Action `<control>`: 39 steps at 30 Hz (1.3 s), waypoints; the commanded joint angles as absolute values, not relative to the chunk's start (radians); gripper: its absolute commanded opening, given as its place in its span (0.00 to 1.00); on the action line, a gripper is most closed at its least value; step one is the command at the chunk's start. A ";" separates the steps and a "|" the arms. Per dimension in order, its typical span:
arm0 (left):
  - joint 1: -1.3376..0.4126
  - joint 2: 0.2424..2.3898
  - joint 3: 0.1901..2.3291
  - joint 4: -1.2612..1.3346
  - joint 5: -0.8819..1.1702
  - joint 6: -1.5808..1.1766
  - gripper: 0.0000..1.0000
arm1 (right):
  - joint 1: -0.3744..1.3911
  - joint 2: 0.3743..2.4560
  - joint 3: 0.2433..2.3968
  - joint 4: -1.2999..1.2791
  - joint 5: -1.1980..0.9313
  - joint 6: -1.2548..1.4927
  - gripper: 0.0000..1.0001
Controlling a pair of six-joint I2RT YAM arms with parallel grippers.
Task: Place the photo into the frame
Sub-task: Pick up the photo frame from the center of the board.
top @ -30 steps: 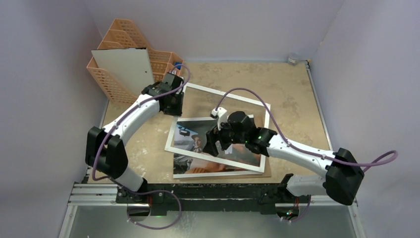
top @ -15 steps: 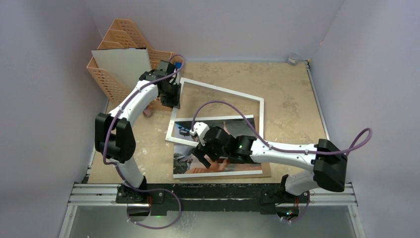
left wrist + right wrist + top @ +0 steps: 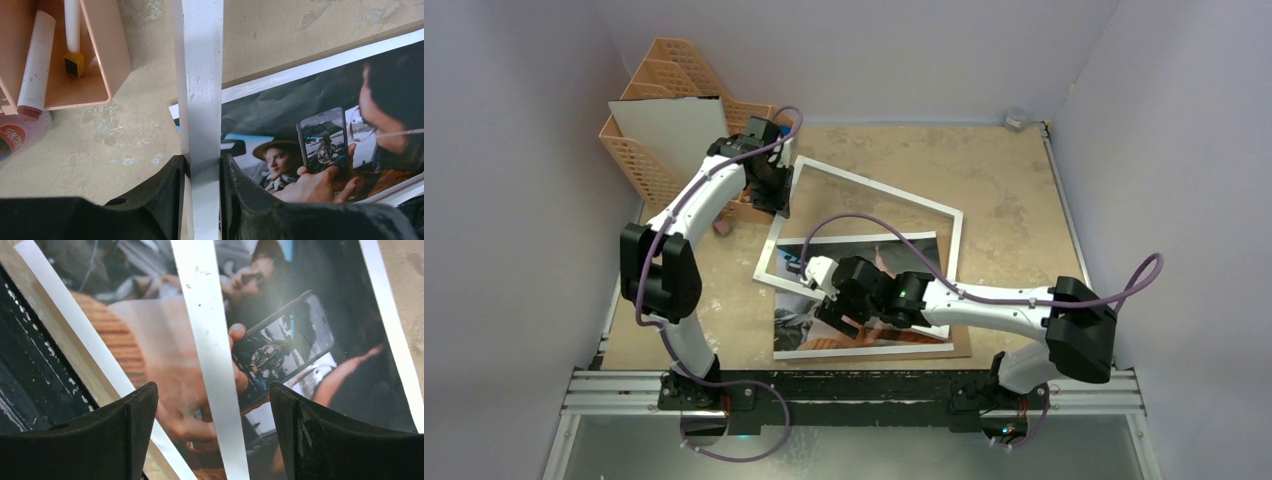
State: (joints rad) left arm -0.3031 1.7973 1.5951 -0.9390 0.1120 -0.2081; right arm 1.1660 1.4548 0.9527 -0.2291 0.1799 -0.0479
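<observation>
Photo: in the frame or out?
Out: the photo lies face up beneath the frame, sticking out past its near rail.

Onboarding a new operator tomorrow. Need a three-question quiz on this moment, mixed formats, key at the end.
1. Short answer: does the photo lie picture side up or down?
2. The left gripper is shut on: A the photo, B the frame, C nothing.
3. True or false: the right gripper is shut on the photo.
Key: 1 up; 2 B; 3 false, its jaws stand open above the photo and the frame's border.
</observation>
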 commanded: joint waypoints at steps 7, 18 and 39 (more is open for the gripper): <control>-0.303 1.782 1.650 -0.923 0.173 -0.219 0.00 | 1.170 1.544 0.986 -0.308 0.035 -0.079 0.81; -0.304 1.743 1.624 -0.906 0.190 -0.230 0.00 | 1.170 1.583 1.020 -0.242 0.306 -0.106 0.47; -0.303 1.650 1.901 -0.984 -0.096 -0.368 0.76 | 1.170 1.479 1.082 -0.165 0.406 -0.216 0.00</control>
